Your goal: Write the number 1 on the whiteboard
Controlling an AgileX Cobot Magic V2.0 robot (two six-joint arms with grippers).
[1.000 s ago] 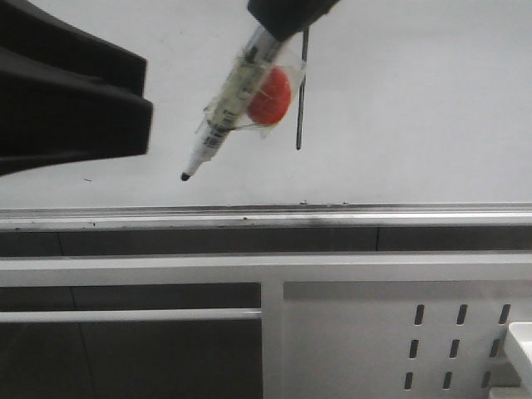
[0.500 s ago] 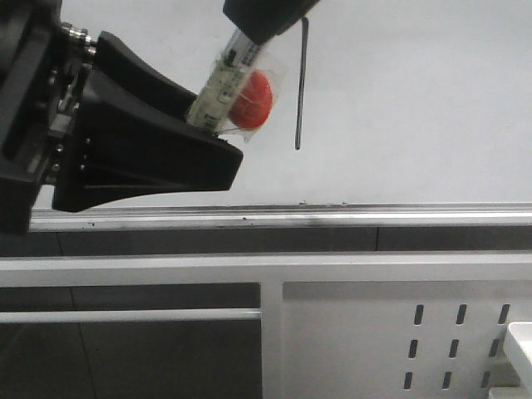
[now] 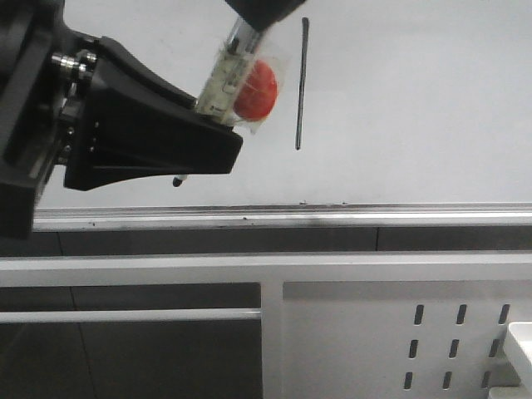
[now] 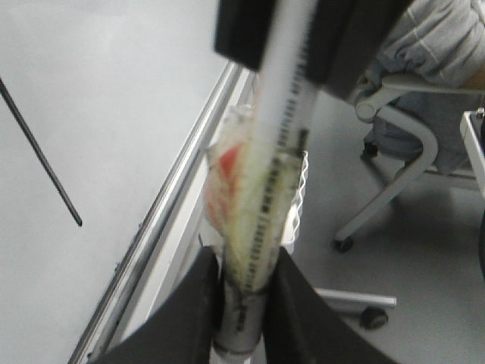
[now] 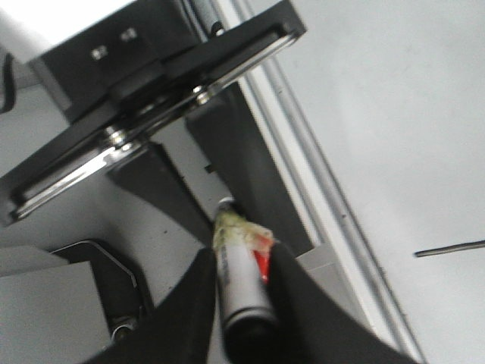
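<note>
Shows the number 1 (image 3: 300, 83) as a thin dark stroke, nearly upright, on the pale whiteboard (image 3: 416, 100), its lower end well above the silver rail (image 3: 332, 218).

Just left of the number 1, apart from it: a marker (image 3: 223, 79), slanted, with a red round piece (image 3: 256, 87) taped to its side under clear film. Tip (image 3: 177, 180) poking out low and further left of the stroke, off the rail; cannot tell whether it touches the board.

Right gripper (image 3: 249, 21) coming in from above, up and left of the stroke's top, clamped on the marker's upper end. Left gripper (image 3: 212, 137) reaching in from the far left, its black wedge-shaped body covering the marker's lower barrel.

From the left wrist: fingers (image 4: 198, 303) pressed against both sides of the marker (image 4: 265, 197), so closed on it, with the right gripper (image 4: 295, 38) holding the far end and the number 1 (image 4: 42, 155) off to one side. Adds a chair (image 4: 409, 144) on castors, unseen from the front.

From the right wrist: fingers (image 5: 193, 311) closed around the marker (image 5: 239, 273), the left gripper's body (image 5: 220, 167) beyond.

Far below and right of the number 1: a white perforated panel (image 3: 374, 332) and the corner of a white tray (image 3: 519, 337), contents out of sight.
</note>
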